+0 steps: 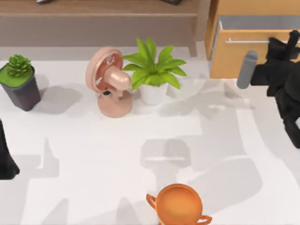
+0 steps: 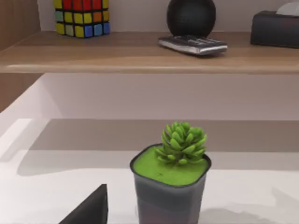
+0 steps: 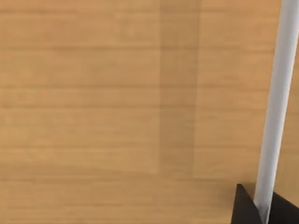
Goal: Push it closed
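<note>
Top view: no readable writing or labels anywhere. Drawer [image 1: 243, 51] sits at the table's far right, partly pulled out of its orange-tan cabinet [image 1: 255, 7]; light orange-tan wood front, thin silver bar handle [image 1: 248, 41] running horizontally across the upper front, grey-white interior strip visible behind the front panel. Right gripper [image 1: 287, 44] is right at the drawer front by the handle's right end, black arm body reaching in from the right edge, grey cylindrical part sticking out to its left. Can't tell if its fingers are spread or pressed together. Right wrist view is up close on the wood grain of the front, handle [image 3: 275, 112] crossing the frame, a black fingertip [image 3: 245, 207] at the handle's base. Left arm parked at the left edge, low [image 1: 5, 159]. On the table: succulent in a dark pot [image 1: 19, 82], pink desk fan [image 1: 110, 82], leafy plant in a white pot [image 1: 152, 75], orange two-handled pot [image 1: 178, 205]. Left wrist view shows the brown shelf [image 2: 149, 51] with a colour cube [image 2: 81, 17], black sphere [image 2: 191, 16], small dark book.
</note>
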Robot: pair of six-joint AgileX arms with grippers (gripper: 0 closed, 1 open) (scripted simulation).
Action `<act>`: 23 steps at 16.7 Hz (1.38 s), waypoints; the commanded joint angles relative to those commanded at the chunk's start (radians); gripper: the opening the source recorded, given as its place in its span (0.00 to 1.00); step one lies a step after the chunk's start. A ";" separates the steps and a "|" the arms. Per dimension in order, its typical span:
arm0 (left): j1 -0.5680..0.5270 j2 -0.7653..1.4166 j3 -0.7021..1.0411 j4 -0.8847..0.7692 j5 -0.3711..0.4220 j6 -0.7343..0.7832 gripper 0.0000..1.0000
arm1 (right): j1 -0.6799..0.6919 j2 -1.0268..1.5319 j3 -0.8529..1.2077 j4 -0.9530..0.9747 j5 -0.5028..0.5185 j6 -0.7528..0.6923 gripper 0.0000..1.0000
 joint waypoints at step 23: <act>0.000 0.000 0.000 0.000 0.000 0.000 1.00 | -0.031 0.125 0.286 -0.162 -0.031 0.001 0.30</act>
